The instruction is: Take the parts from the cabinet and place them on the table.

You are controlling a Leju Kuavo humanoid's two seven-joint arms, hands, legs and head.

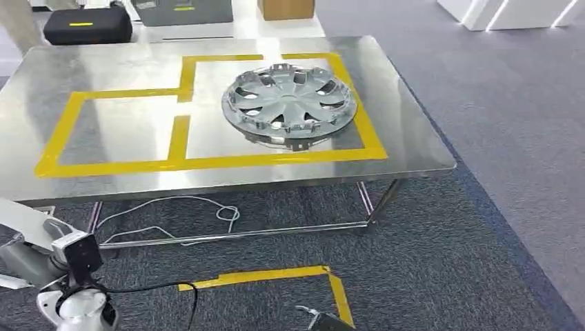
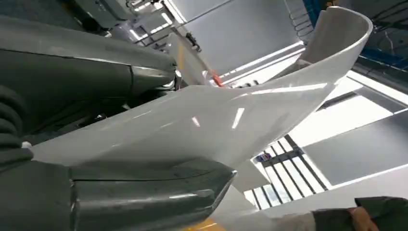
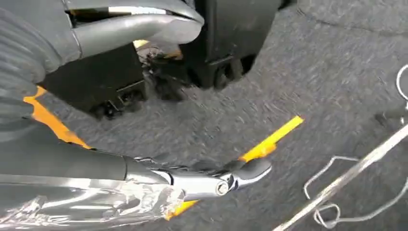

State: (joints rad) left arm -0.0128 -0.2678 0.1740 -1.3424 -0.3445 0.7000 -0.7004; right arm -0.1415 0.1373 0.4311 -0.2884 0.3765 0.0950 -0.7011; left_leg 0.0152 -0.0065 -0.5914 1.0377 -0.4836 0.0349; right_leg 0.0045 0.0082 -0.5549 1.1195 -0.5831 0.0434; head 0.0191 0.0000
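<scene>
Clamped between my left hand's [image 2: 96, 144] thumb and fingers [image 2: 91, 77] is a glossy white curved plastic panel [image 2: 231, 120], seen in the left wrist view. My right hand [image 3: 144, 110] hangs over grey carpet [image 3: 337, 57], fingers apart, grasping nothing. Ahead, a silver spoked hubcap [image 1: 288, 103] already lies inside the yellow tape outline [image 1: 207, 163] on the steel desk [image 1: 414, 138]. I judge carrying is in hand; next comes setting the panel in the free taped bay.

Left hand [image 2: 96, 159] grips curved white glossy panel [image 2: 231, 115].
</scene>
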